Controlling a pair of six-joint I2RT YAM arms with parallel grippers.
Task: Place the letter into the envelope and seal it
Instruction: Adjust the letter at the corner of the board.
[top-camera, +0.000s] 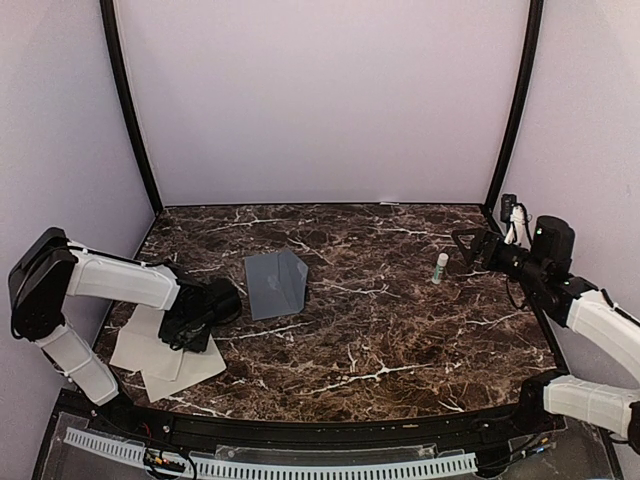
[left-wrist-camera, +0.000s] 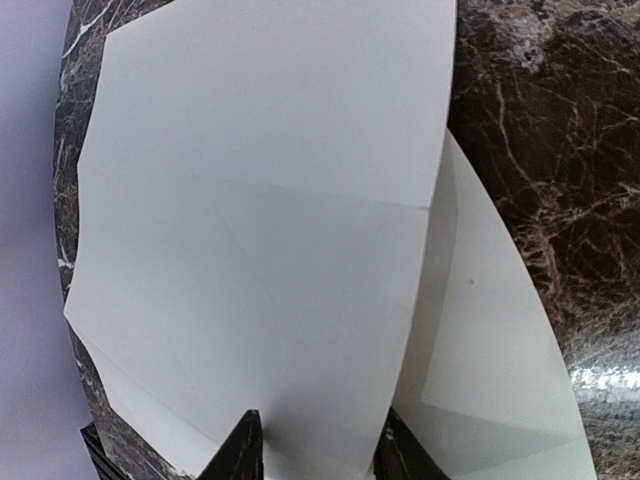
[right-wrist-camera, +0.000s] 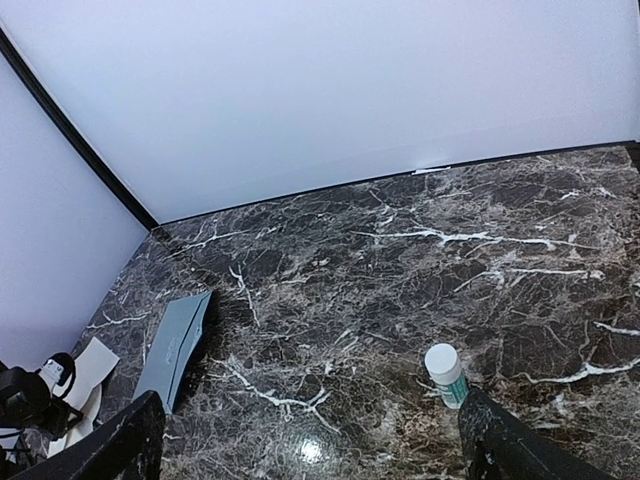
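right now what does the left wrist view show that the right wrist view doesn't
Only left wrist: a close look at the letter and its fold creases, a second cream sheet poking out from under it, and the left gripper with a fingertip on either side of the near edge. Only right wrist: the envelope, a white-capped tube, the back wall, and the right gripper wide open. Both: the marble table and some cream paper.

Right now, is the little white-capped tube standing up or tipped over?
Standing up. The tube rests on its base on the marble table, white cap on top.
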